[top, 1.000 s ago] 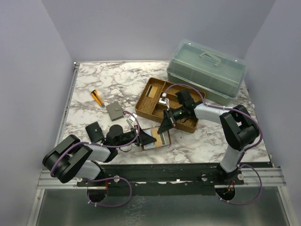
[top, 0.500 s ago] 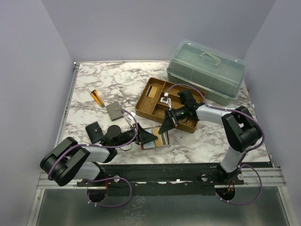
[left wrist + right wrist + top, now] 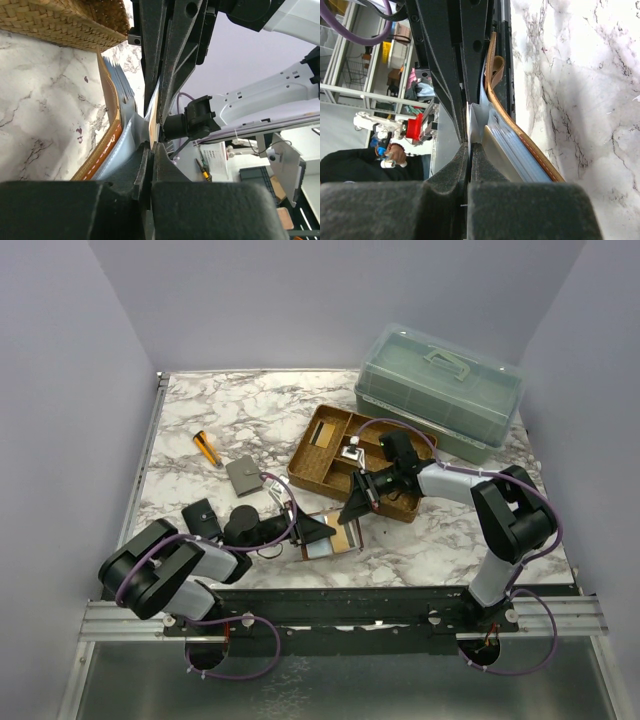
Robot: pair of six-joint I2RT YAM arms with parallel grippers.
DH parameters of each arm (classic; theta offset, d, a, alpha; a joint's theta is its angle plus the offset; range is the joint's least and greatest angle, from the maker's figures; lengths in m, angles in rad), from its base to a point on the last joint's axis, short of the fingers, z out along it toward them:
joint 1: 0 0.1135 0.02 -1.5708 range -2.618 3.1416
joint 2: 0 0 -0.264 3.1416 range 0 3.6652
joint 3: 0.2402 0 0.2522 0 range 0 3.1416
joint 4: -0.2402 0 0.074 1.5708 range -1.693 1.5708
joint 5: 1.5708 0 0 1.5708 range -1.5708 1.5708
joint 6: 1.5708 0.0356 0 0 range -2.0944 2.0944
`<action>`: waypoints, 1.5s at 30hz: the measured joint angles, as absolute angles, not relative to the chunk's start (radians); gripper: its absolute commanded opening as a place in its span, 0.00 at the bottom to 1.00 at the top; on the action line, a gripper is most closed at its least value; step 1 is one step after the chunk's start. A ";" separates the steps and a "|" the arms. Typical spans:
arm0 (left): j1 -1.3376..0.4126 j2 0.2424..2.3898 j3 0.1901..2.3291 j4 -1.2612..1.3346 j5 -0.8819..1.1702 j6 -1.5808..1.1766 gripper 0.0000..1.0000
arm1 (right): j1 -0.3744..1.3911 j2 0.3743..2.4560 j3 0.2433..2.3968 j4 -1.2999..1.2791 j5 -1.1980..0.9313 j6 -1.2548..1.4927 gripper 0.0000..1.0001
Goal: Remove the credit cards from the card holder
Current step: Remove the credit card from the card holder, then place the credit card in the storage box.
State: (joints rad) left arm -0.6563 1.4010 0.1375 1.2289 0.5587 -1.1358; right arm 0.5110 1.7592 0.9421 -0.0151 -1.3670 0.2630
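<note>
Pinching into the card holder point(image 3: 330, 537) with left gripper point(image 3: 316, 532) and right gripper point(image 3: 357, 508) both closed, we saw no credit cards point(image 3: 119, 80) out yet.

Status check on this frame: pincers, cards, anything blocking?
Left pincer shut on card holder flap. Right pincer shut on credit card, not yet out. Woven tray close behind, not blocking.

Open card holder point(image 3: 338, 537) near woven tray point(image 3: 310, 484)

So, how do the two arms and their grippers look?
The left arm and right arm have light grey links and bulky black joints. The left gripper and right gripper are black, with long tapering fingers. Thin purple cables loop along both arms.
</note>
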 measured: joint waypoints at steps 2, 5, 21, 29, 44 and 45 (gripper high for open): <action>-0.656 1.422 0.139 1.262 0.566 -1.146 0.00 | 0.507 1.760 0.942 -0.015 -1.370 0.265 0.00; -0.647 1.441 0.138 1.298 0.572 -1.156 0.00 | 0.504 1.760 0.941 -0.016 -1.370 0.264 0.00; -0.522 1.103 0.073 1.054 0.602 -1.087 0.00 | 0.477 1.743 0.930 -0.004 -1.375 0.262 0.00; -0.435 0.842 0.105 0.714 0.608 -1.026 0.00 | 0.463 1.739 0.931 -0.094 -1.340 0.154 0.00; -0.353 0.892 0.406 0.257 0.532 -0.885 0.00 | 0.458 1.741 0.949 -0.216 -1.299 0.033 0.00; -0.337 0.965 0.449 0.247 0.532 -0.867 0.00 | 0.458 1.742 0.950 -0.221 -1.295 0.029 0.00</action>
State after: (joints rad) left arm -0.3374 0.9653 0.4492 0.2470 0.5320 -0.8669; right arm 0.4583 1.7424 0.9504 -0.2214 -1.2949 0.0288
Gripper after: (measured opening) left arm 0.018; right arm 0.006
